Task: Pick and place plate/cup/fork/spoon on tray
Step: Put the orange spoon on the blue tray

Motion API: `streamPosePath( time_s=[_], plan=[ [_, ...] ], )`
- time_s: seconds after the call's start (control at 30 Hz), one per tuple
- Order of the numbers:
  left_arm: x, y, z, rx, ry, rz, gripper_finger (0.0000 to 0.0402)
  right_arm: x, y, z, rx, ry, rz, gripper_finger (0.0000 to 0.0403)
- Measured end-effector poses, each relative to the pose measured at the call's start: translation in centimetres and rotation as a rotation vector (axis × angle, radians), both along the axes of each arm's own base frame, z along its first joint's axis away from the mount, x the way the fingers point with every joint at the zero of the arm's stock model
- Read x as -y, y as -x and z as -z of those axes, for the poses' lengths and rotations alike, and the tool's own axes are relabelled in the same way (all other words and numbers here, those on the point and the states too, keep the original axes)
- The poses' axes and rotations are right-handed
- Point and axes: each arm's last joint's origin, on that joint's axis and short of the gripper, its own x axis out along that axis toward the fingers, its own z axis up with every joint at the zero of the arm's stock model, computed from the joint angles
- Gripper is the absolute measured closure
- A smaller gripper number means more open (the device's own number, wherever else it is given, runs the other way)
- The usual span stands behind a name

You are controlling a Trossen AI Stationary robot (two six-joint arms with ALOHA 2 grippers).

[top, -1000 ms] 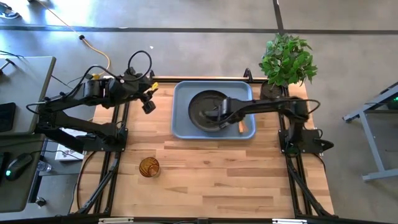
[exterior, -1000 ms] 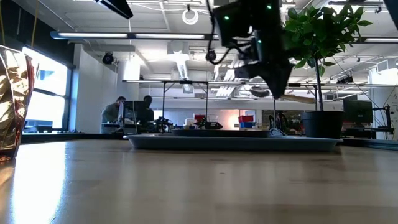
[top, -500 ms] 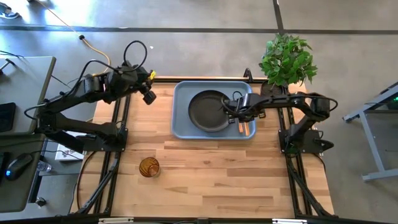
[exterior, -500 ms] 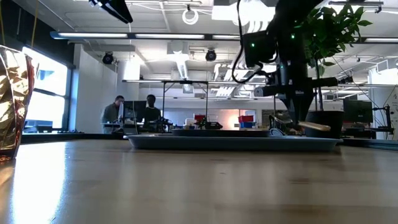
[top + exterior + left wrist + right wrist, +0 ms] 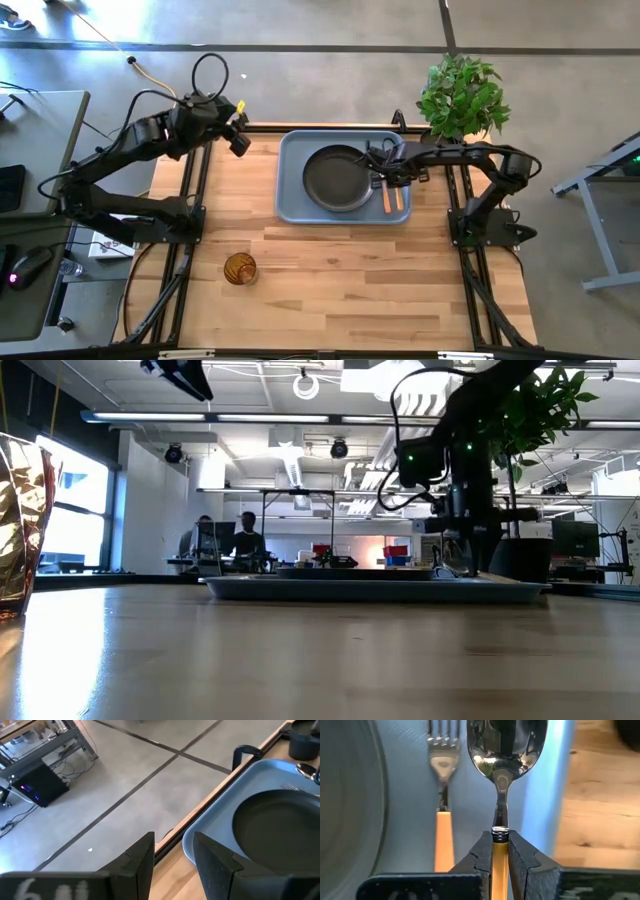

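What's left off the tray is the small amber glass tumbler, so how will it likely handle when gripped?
The small amber textured glass tumbler is probably rigid but breakable, being glass. Its patterned wall may aid grip, though glass can slip. Upright on the wooden table, it would likely roll if toppled, being round.
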Motion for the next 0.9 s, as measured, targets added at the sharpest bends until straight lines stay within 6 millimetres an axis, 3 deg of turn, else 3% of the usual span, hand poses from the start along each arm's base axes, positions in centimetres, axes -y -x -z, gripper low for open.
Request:
streamPosePath(
  time_s=[0.53,0.9],
  plan=[
    [-1.6,-1.1,1.0,-0.063,0.021,-0.039,0.0275,0.0,0.6,2.1,0.071,-0.033,0.018,0.0391],
    [-1.9,-1.6,1.3,-0.080,0.026,-0.019,0.0275,0.1,0.6,2.2,0.059,-0.009,0.013,0.0391]
  ],
)
